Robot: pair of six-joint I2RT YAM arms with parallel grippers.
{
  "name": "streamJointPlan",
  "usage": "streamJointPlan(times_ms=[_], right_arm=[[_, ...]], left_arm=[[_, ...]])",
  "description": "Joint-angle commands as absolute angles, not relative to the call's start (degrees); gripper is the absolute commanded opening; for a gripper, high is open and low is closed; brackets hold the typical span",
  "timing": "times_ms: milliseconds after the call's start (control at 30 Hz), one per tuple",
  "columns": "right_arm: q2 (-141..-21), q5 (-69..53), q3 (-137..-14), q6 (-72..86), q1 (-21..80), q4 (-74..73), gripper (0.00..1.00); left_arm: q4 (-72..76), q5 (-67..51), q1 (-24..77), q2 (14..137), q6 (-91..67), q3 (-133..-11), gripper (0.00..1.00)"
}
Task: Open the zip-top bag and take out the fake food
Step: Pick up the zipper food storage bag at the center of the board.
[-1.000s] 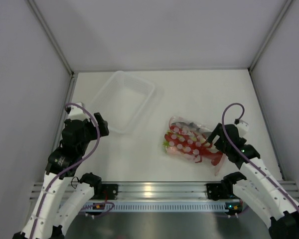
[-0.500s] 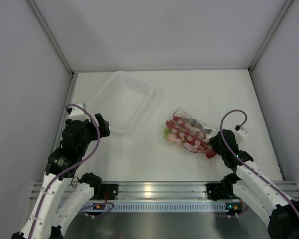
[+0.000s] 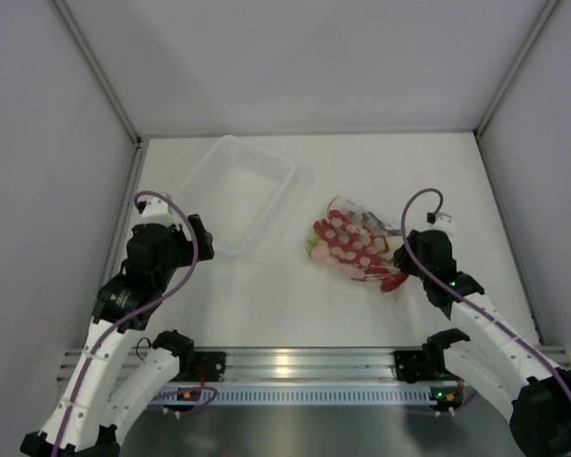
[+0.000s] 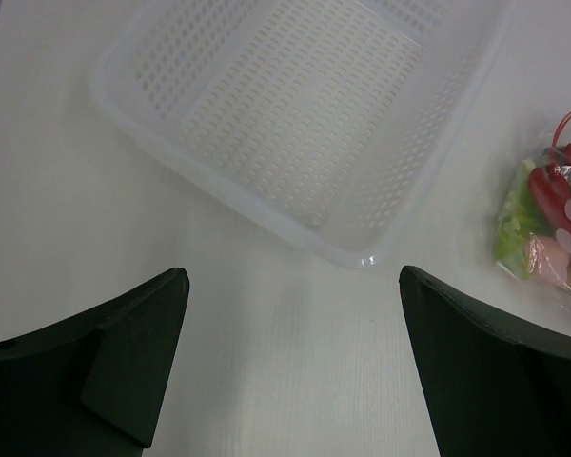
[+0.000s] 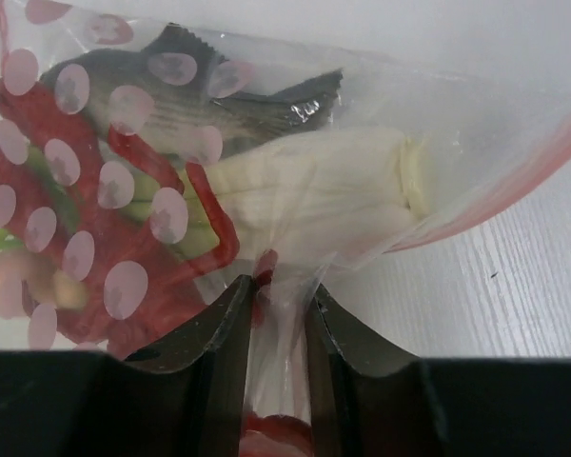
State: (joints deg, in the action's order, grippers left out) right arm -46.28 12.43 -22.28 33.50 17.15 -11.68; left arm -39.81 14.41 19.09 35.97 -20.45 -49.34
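The zip-top bag [image 3: 350, 249] lies right of centre on the white table, clear with pale pink dots. My right gripper [image 3: 398, 268] is at its near right end. In the right wrist view that gripper [image 5: 278, 295] is shut on a bunched fold of the bag [image 5: 457, 124], beside the pink zip strip [image 5: 514, 190]. The fake food is inside: a grey fish [image 5: 190, 95], a green-and-white leek [image 5: 324, 181] and a red lobster [image 5: 86, 248]. My left gripper [image 4: 293, 314] hangs open over bare table, near the tray's corner, far from the bag [image 4: 552, 228].
A rigid clear perforated tray [image 3: 219, 152] sits at the back left, its near corner [image 4: 362, 257] just ahead of my left fingers. Grey walls close the table on three sides. A metal rail runs along the near edge.
My right gripper has gone from open to shut on the bag's near end and has moved away from the near edge, the bag shifting with it. The left arm has edged slightly right.
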Motion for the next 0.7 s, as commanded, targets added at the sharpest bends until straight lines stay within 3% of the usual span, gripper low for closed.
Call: streamJointPlan(times_ms=[0,333,667], right_arm=[[-47.46,7.74,-26.71,23.04,17.75,-9.4,0.0],[-55.71,4.48,-43.22,14.51,25.47,-12.3,0.0],[-59.5,4.57,-55.54,0.72,34.1,-16.7,0.0]], left_arm=[[-36.56,13.01,19.34,37.7,-20.57,-50.27,0.98],[-35.34,3.09,19.34,42.8,-25.92,-55.63,0.98],[-34.8,0.27,19.34,46.4,-27.25,-64.06,0.98]])
